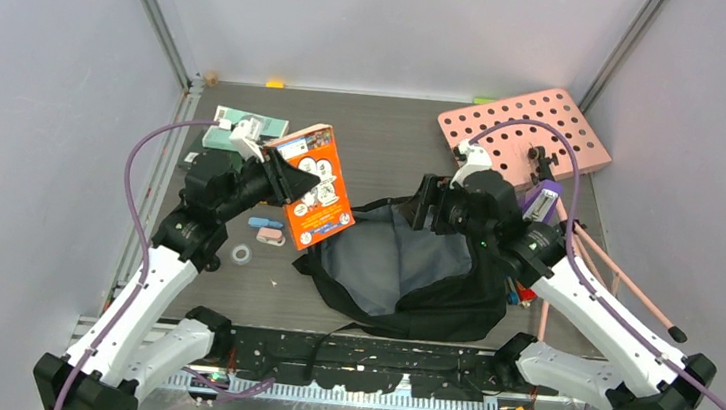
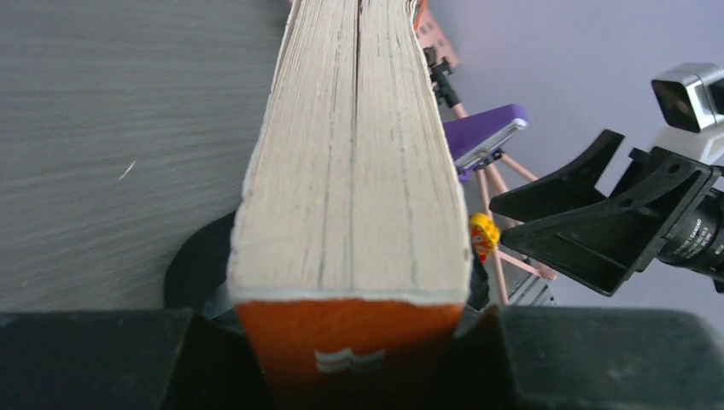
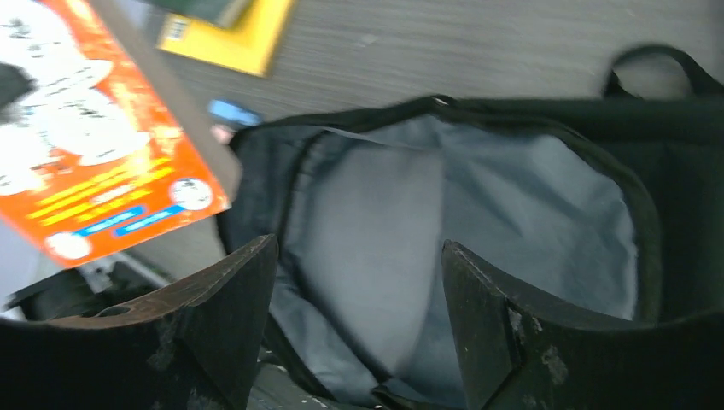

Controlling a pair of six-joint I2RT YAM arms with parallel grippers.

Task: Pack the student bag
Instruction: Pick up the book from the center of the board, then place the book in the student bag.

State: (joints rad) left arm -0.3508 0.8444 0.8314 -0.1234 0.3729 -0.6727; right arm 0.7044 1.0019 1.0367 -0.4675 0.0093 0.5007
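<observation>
Student bag is laid open in the middle of the desk, toward its near edge, with grey lining showing through the mouth.

On the left, the left pincer is clamped on one end of an orange book. The book is held tilted above the desk, just left of the bag's mouth. Since only that end is gripped, the thick book could pivot or slip between the fingers while it is carried across.

Beneath it, a roll of tape and a small pink item lie on the desk, and either could be knocked if the book is swung low.

At the mouth, the book's leading corner could be snagged on the soft left rim. The rim would then be folded inward and the opening shut.

On the right, the right pincer is seen with its jaws apart at the bag's far rim, and nothing is held between them. With the rim unsupported, the mouth may sag. A collision between the book and the right pincer is also to be feared, as both are near the same opening.
</observation>
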